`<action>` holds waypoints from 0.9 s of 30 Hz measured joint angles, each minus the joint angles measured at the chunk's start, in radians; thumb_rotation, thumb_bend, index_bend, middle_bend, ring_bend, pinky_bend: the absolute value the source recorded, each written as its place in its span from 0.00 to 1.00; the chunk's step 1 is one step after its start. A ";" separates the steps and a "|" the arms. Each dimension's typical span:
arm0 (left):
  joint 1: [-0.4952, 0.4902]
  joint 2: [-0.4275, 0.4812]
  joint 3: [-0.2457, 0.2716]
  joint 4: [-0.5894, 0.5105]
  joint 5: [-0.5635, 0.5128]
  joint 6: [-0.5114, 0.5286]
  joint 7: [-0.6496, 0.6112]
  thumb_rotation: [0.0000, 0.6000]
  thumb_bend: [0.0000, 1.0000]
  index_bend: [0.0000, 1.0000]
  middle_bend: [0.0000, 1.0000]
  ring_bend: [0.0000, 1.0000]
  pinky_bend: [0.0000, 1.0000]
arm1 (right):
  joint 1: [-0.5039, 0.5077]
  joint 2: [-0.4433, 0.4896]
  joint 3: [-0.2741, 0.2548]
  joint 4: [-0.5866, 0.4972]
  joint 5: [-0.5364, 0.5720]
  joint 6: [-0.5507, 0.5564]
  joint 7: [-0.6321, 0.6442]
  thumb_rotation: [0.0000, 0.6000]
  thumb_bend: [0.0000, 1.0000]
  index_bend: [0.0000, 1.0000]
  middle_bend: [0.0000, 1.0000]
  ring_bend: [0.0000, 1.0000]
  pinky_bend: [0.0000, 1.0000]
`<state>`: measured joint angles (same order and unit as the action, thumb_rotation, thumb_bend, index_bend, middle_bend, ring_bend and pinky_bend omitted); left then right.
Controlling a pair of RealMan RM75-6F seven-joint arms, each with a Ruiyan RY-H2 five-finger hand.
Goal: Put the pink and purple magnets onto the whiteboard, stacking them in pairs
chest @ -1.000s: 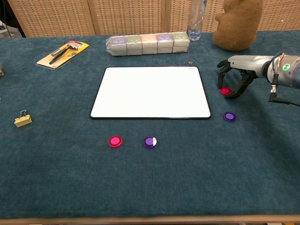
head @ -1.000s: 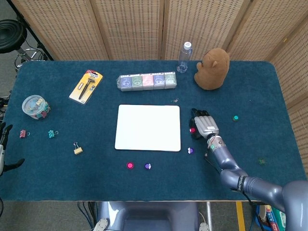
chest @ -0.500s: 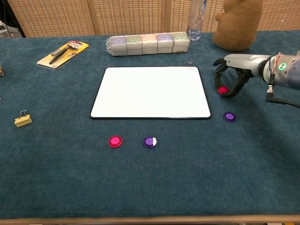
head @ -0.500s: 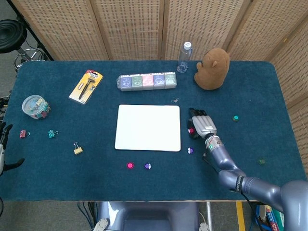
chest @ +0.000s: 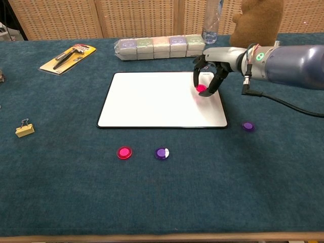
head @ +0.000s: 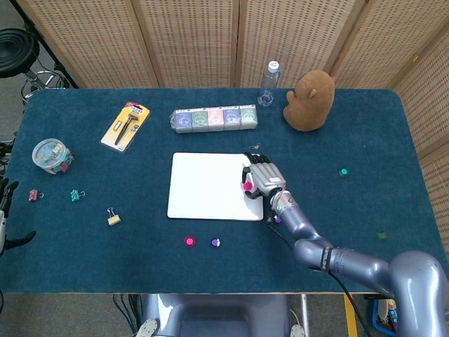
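Observation:
My right hand (head: 260, 176) (chest: 212, 68) hovers over the right part of the whiteboard (head: 207, 186) (chest: 152, 101), pinching a pink magnet (head: 248, 186) (chest: 201, 88) in its fingertips just above the board. A purple magnet (head: 277, 219) (chest: 247, 126) lies on the cloth right of the board. In front of the board lie another pink magnet (head: 189, 241) (chest: 124, 152) and another purple magnet (head: 215, 242) (chest: 162, 153). At the far left edge of the head view, only part of my left hand (head: 5, 210) shows.
A row of boxed items (head: 214, 119) (chest: 159, 47), a water bottle (head: 267, 83) and a brown plush toy (head: 309, 100) stand behind the board. A carded tool (head: 125, 126), a tub of clips (head: 52, 155) and loose binder clips (head: 113, 217) lie to the left. Small green magnets (head: 343, 172) lie far right.
My right hand lifted the pink magnet off the cloth right of the board and carried it left, over the board's right part. The other magnets have not moved.

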<state>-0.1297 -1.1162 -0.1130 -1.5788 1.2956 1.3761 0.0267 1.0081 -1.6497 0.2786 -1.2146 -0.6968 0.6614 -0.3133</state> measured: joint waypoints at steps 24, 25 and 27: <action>0.002 0.010 0.006 -0.007 0.013 -0.002 -0.017 1.00 0.12 0.00 0.00 0.00 0.00 | -0.074 0.232 -0.103 -0.370 -0.066 0.153 -0.046 1.00 0.26 0.35 0.00 0.00 0.00; 0.002 0.010 0.006 -0.007 0.015 0.000 -0.017 1.00 0.12 0.00 0.00 0.00 0.00 | -0.090 0.254 -0.117 -0.397 -0.078 0.169 -0.049 1.00 0.26 0.35 0.00 0.00 0.00; 0.003 0.010 0.007 -0.009 0.019 0.006 -0.016 1.00 0.12 0.00 0.00 0.00 0.00 | -0.128 0.292 -0.152 -0.442 -0.109 0.205 -0.052 1.00 0.26 0.35 0.00 0.00 0.00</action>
<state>-0.1266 -1.1060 -0.1063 -1.5874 1.3145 1.3825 0.0111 0.8804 -1.3576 0.1264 -1.6562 -0.8063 0.8660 -0.3654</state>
